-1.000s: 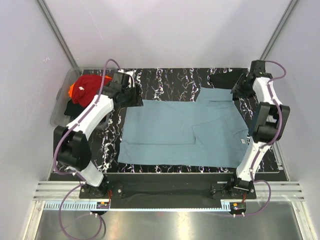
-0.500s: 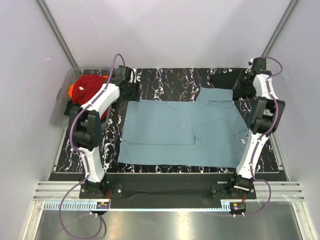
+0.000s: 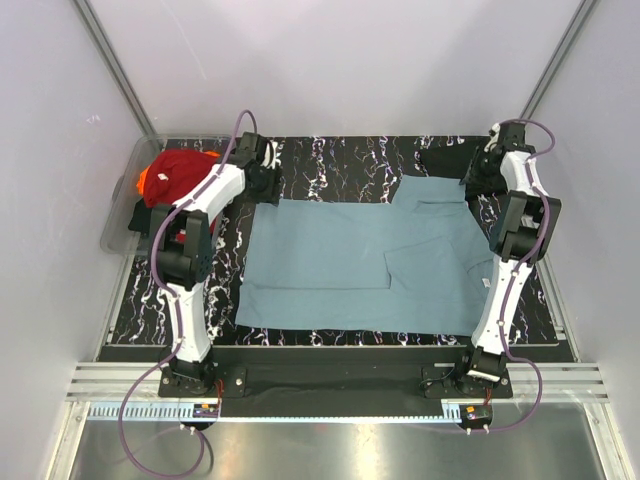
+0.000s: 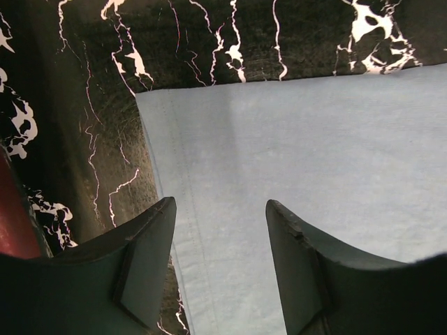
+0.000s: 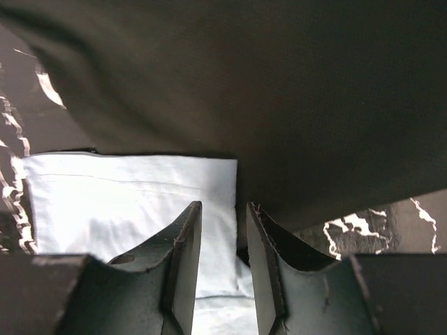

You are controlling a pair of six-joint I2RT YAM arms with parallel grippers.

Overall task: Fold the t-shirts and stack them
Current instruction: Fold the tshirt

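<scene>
Left elbow (image 3: 182, 250) swung in; left gripper (image 4: 220, 204) wide over teal t-shirt (image 3: 340, 250) corner; right gripper (image 5: 222, 206) narrow at sleeve.

From above and behind, the top camera looked down on the table (image 3: 330, 165); each wrist camera peered closely past its fingers (image 4: 143, 269) at a teal shirt (image 3: 340, 260) corner, also visible overhead.

- Top view: soft, even light from above; the pale walls (image 3: 350, 60) are bright and shadows on the table (image 3: 330, 160) are faint.
- Left wrist view: teal t-shirt (image 4: 314, 153) bright and sharp, near fingers (image 4: 143, 272) dark and blurred.
- Right wrist view: dim, black t-shirt (image 5: 279, 84) nearly featureless.
</scene>
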